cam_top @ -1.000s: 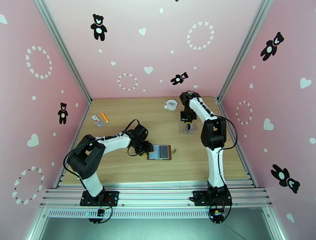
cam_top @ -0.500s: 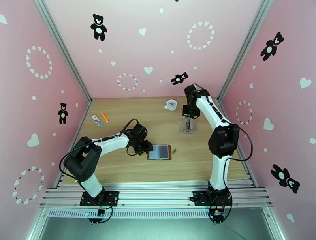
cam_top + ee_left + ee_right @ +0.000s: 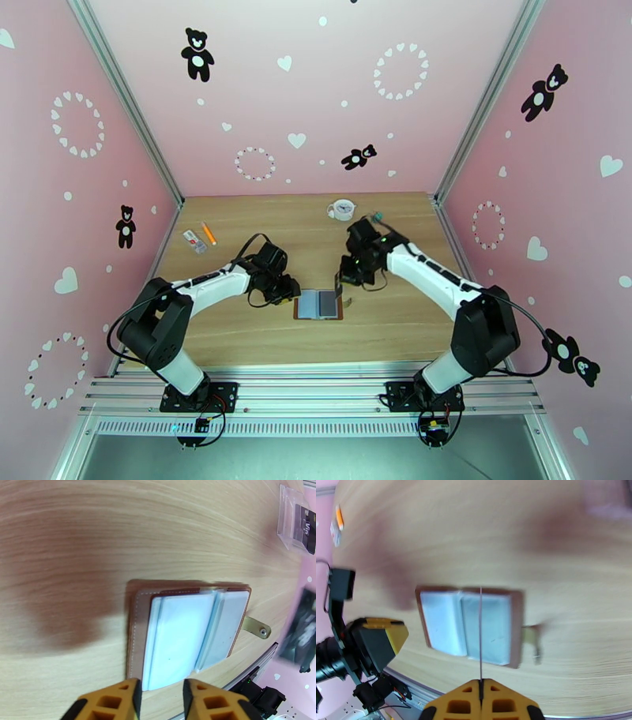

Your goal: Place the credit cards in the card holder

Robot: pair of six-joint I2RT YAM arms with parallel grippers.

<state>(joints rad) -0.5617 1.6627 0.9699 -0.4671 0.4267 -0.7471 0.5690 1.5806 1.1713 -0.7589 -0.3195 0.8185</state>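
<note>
The card holder [image 3: 318, 304] lies open on the table, brown leather with pale blue-grey slots [image 3: 185, 634] and a snap strap [image 3: 256, 627]. My left gripper [image 3: 288, 292] stands at its left edge, its yellow fingers [image 3: 132, 699] apart with nothing between them. My right gripper [image 3: 346, 278] hovers over the holder's right side, shut on a thin credit card [image 3: 480, 638] that is seen edge-on in the right wrist view, hanging above the holder's right-hand page. That card shows as a dark blur [image 3: 302, 630] in the left wrist view. Another dark card sits inside the clear pouch [image 3: 294, 523].
A white cup [image 3: 342, 209] stands at the back of the table. An orange pen [image 3: 208, 233] and a small white item [image 3: 194, 241] lie at the back left. The clear pouch lies behind the holder, under my right arm in the top view.
My right arm has swung from the clear pouch at the back right down to the card holder, carrying a card. My left gripper has edged slightly back and its fingers have narrowed.
</note>
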